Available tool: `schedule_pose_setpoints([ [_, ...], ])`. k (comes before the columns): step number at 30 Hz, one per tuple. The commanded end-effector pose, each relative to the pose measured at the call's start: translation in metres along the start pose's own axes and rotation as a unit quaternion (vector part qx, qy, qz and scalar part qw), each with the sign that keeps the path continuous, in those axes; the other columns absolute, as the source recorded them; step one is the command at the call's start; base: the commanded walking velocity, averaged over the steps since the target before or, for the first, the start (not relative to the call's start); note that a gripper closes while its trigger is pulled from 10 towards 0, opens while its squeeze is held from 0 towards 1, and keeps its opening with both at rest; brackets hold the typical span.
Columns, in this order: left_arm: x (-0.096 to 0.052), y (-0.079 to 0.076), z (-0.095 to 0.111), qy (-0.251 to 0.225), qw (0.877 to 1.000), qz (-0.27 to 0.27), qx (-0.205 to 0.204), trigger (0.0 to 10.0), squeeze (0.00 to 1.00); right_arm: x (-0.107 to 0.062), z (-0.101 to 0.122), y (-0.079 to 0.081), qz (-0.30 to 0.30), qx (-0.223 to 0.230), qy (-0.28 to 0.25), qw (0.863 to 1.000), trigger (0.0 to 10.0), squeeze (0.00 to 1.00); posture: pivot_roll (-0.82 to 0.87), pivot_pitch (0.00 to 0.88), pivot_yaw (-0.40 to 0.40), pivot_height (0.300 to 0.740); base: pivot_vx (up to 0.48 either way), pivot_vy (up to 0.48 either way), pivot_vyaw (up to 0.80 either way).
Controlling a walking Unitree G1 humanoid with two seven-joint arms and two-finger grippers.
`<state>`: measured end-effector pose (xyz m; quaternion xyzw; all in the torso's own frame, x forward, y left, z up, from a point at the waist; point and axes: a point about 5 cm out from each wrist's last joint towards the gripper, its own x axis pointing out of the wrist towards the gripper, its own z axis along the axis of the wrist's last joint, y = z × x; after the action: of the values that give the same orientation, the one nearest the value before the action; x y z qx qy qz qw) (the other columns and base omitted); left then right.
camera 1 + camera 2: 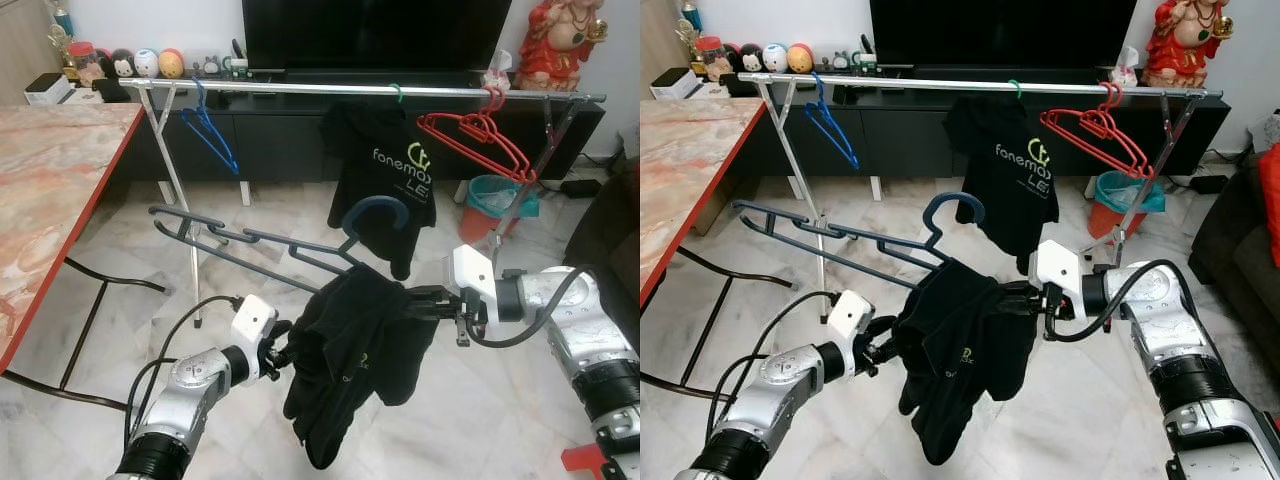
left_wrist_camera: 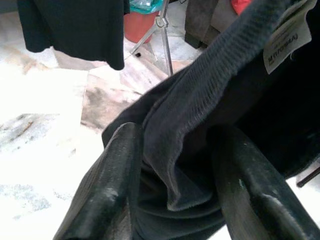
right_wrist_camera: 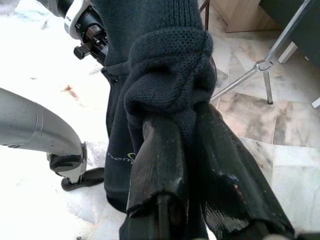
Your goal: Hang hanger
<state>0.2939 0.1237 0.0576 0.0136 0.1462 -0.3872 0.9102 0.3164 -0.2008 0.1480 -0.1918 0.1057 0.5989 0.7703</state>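
A black T-shirt (image 1: 350,350) on a dark blue plastic hanger (image 1: 290,248) hangs between both grippers, near of the silver clothes rail (image 1: 360,90). The left gripper (image 1: 285,352) is open around its left edge; the right gripper (image 1: 425,298) is clamped on bunched fabric at its right.

black garment (image 1: 350,350): matt cloth, ribbed knit at its edge
dark hanger (image 1: 280,245): smooth plastic
rail (image 1: 350,90): shiny metal
floor (image 1: 120,330): glossy marble tile
table (image 1: 50,170): polished marbled top
left gripper's fingers (image 2: 107,190): scuffed matt black
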Motion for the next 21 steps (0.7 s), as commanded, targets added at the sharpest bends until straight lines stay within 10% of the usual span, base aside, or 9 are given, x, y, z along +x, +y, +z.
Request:
schedule_pose_setpoints([
  [1, 0.0014, 0.0, 0.0026, -0.008, 1.0, -0.009, 0.001, 0.0, 0.0, -0.0035, 0.0095, -0.003, -0.009, -0.015, -0.017, 1.0, 0.0, 0.0, 0.05, 0.0, -0.045, 0.74, 0.0, 0.0, 0.0],
  [21, -0.0021, -0.0025, 0.0005, -0.011, 0.999, -0.029, -0.004, 0.0, 0.0, -0.0018, 0.0049, -0.0029, -0.018, -0.007, -0.011, 1.0, 0.0, 0.0, 0.05, 0.0, -0.047, 0.74, 0.0, 0.0, 0.0],
])
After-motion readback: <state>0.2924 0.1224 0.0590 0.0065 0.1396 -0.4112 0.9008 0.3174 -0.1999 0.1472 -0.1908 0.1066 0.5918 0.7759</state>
